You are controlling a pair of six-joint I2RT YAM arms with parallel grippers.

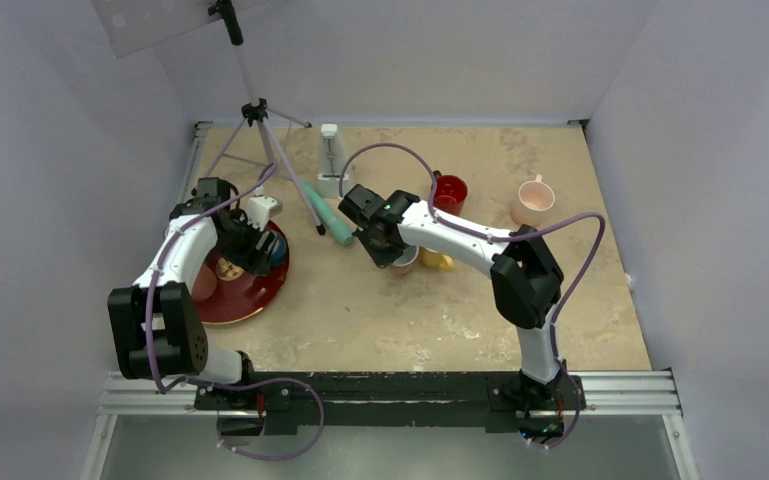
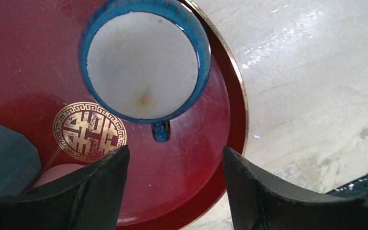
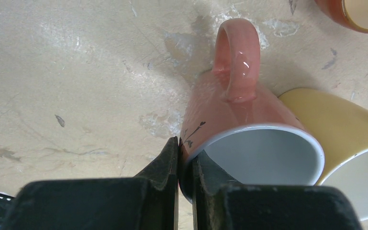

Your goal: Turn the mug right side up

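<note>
The right end effector (image 3: 184, 155) is clamped on the rim of the pink mug (image 3: 229, 115), 1 finger inside and 1 outside, probably so a wrist roll can stand it upright. The mug sits tilted straight ahead, its white-lined mouth facing the end effector and its handle (image 3: 237, 57) pointing away. A yellow mug (image 3: 335, 120) lies just right of it. The left end effector (image 2: 174, 158) hangs spread apart over a blue cup (image 2: 143, 62).

overhead camera, two close downward wrist cameras

Mug (image 3: 210, 120): pink, white inside, dark motif. Plate (image 2: 191, 158): dark red, gold fret emblem. Table (image 1: 440, 310): mottled beige.
</note>
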